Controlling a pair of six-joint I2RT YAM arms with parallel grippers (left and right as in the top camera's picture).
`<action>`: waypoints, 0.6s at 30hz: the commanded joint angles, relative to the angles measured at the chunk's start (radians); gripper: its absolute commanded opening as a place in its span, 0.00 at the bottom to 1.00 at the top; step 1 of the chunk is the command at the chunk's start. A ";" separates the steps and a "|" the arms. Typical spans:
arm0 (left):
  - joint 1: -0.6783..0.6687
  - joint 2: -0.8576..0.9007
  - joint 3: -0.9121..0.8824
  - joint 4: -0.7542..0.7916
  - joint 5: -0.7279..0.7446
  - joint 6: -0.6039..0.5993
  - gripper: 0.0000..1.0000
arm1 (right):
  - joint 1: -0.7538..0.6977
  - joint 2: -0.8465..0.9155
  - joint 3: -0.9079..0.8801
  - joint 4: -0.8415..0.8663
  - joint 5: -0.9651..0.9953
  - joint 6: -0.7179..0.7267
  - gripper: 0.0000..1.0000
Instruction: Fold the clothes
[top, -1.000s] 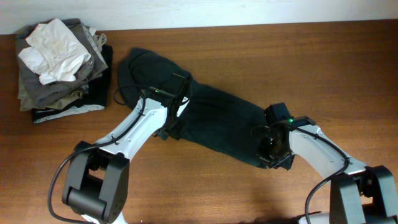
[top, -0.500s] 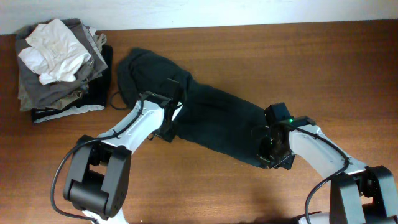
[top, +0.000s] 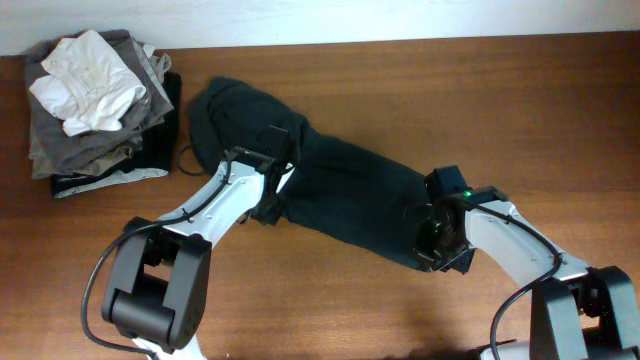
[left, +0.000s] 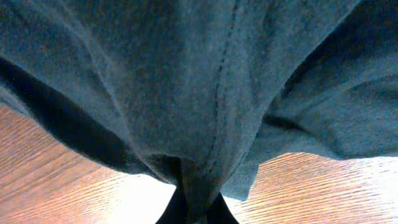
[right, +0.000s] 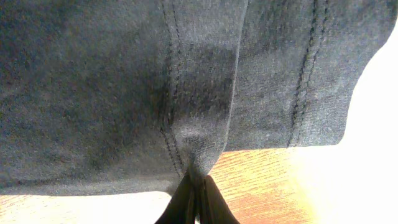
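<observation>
Brown wood-grain worktop (top: 520, 110) fills the scene, with a pale wall strip along its far edge.

At the left pincer (left: 196, 208), the two dark fingers are clenched together on a bunched fold of the dark garment (top: 350, 195). A stitched seam runs up out of the grip. From that pinch the cloth rises and spreads wide across the left wrist view, hanging in soft folds, with lit wood showing under it on both sides. From overhead, this pincer sits at the garment's near edge, about a third of the way along from its upper-left end.

The right pincer (right: 195, 194) is likewise closed tight on the same garment, grasping a thin ridge of fabric beside a line of double stitching. A second stitched hem runs near the cloth's right edge, and bare wood shows just below. Overhead, this pincer holds the garment's lower-right end.

Between the two grips the garment lies as a long diagonal band across the middle of the worktop, its rounded, crumpled end reaching up and left past the left arm.

Close beside the garment's upper-left end, in the far-left corner, a pile of clothes (top: 70, 150) in grey and black rests on the wood, with a crumpled white piece (top: 88, 80) on top.
</observation>
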 joint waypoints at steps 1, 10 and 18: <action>0.002 -0.026 0.035 -0.041 -0.022 -0.061 0.01 | -0.001 -0.047 0.024 -0.034 0.020 0.012 0.04; -0.002 -0.344 0.061 -0.090 -0.022 -0.083 0.01 | -0.001 -0.259 0.056 -0.119 0.020 0.011 0.04; -0.004 -0.577 0.078 -0.144 -0.006 -0.112 0.01 | -0.001 -0.403 0.206 -0.264 0.047 0.003 0.04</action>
